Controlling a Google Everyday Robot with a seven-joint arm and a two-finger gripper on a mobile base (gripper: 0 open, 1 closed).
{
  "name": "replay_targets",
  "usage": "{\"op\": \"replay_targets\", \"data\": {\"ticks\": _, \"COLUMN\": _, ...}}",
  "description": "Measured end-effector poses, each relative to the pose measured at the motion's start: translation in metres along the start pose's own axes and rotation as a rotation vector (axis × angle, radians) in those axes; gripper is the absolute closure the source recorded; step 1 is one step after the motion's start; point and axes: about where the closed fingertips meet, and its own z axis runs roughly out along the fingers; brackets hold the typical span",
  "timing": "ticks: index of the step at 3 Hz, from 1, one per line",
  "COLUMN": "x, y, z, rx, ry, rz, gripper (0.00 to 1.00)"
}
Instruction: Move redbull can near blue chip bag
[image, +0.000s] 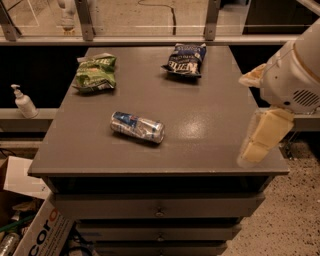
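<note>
The redbull can (137, 127) lies on its side on the grey table top (200, 100), left of the middle, toward the front. The blue chip bag (185, 59) lies at the back, right of centre, well apart from the can. My gripper (264, 137) hangs at the table's right front corner, under the white arm body (295, 75). It is far to the right of the can and holds nothing that I can see.
A green chip bag (96, 73) lies at the back left of the table. A white pump bottle (23, 102) stands on a ledge to the left. Cardboard boxes (35, 230) sit on the floor at lower left. Drawers (160, 212) are below the table top.
</note>
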Motion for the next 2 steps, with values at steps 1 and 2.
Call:
{"op": "replay_targets", "data": {"ticks": 1, "x": -0.024, "y": 0.01, "z": 0.031, "rx": -0.033, "ry": -0.105, "rz": -0.016, "gripper": 0.0}}
{"op": "replay_targets", "data": {"ticks": 2, "x": -0.05, "y": 0.011, "z": 0.066, "rx": -0.072, "ry": -0.243, "rz": 0.0, "gripper": 0.0}}
